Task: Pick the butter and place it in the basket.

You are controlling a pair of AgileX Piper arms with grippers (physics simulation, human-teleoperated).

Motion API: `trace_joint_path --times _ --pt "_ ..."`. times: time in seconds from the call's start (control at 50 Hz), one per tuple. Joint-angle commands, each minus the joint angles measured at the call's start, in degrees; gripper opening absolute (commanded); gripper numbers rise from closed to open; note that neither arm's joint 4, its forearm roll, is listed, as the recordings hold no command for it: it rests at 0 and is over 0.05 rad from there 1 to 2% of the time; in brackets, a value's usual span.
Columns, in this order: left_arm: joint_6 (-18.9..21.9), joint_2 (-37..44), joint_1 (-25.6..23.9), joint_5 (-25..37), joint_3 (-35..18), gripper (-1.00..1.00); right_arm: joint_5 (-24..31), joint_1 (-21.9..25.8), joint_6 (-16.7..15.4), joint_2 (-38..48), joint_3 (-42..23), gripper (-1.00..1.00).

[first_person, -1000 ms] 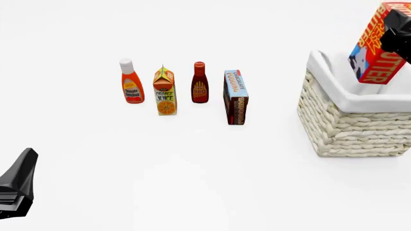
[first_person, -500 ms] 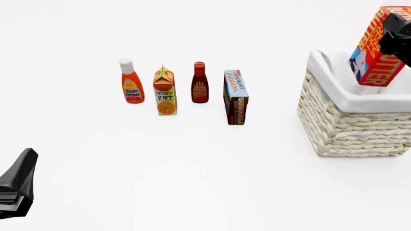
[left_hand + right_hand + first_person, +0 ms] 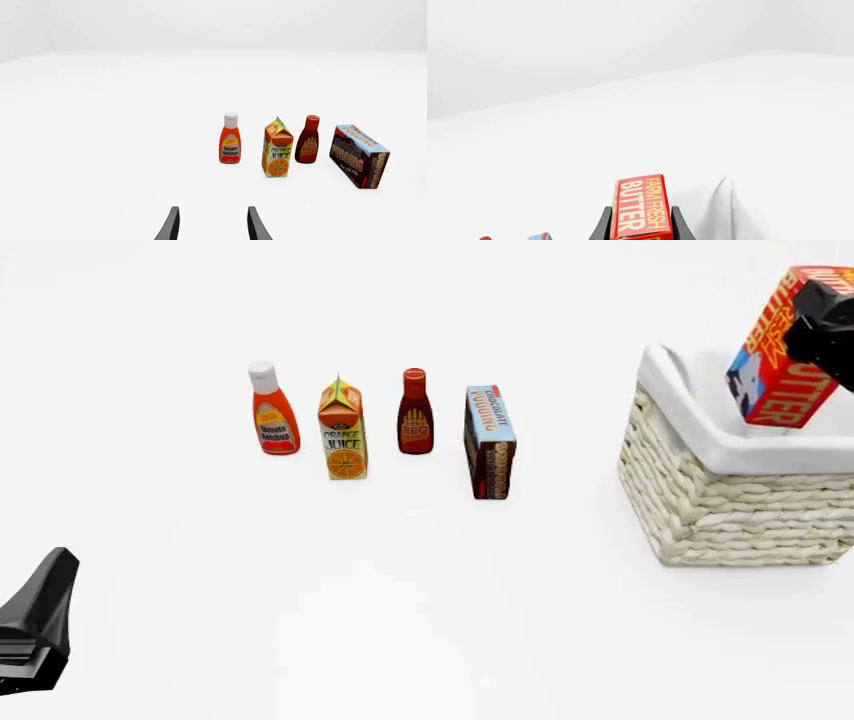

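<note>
White table (image 3: 400, 620), right fingers (image 3: 639, 220) clamped on butter (image 3: 781, 350) above basket (image 3: 727, 490), left fingers (image 3: 212, 225) parted, holding nothing.

Front view: high, behind the arms, facing forward and down over the worktop (image 3: 400, 620). Wrist views: low, along each end effector (left shares the juice carton (image 3: 277, 154) (image 3: 343, 430)).

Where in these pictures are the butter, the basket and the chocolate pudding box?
butter (image 3: 781, 380): front view, on its lettered red side.
basket (image 3: 727, 510): front view, on its woven front wall.
chocolate pudding box (image 3: 490, 445): front view, on the middle of its facing side.
</note>
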Motion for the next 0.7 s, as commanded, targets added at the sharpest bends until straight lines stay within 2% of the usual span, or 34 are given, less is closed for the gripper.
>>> trace_joint_path --times 0.02,0.7 --pt "0.0 0.0 0.0 0.0 0.0 1.00 -1.1 -0.1 1.2 0.6 -1.0 -1.00" --pt "0.0 0.0 0.0 0.0 0.0 1.00 -2.1 -0.7 1.3 1.9 -0.9 -1.00"
